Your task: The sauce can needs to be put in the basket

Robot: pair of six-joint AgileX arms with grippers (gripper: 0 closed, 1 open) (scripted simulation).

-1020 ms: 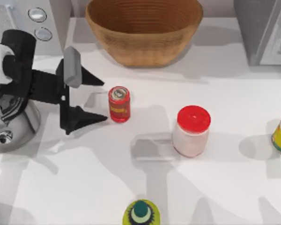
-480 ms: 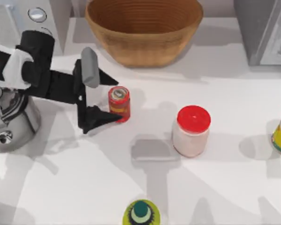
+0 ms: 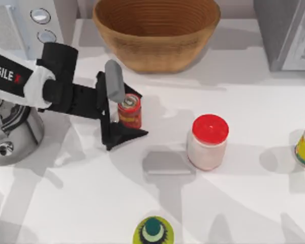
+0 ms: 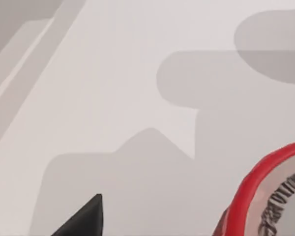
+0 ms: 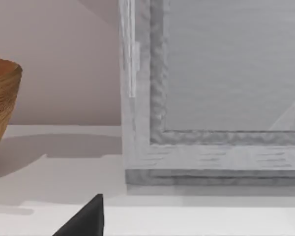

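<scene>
Left gripper (image 3: 128, 113) moved right since earlier, fingers spread wide around upright sauce can (image 3: 129, 110), not clamped, basket (image 3: 156, 53) behind.

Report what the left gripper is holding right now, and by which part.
Nothing held yet: the left gripper is open, its fingers straddling the sauce can at mid-body, which stands on the table.

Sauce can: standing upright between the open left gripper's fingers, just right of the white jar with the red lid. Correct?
Not quite. In the top view the sauce can stands upright between the open left gripper's fingers, but it is left of the white jar, not right.
</scene>
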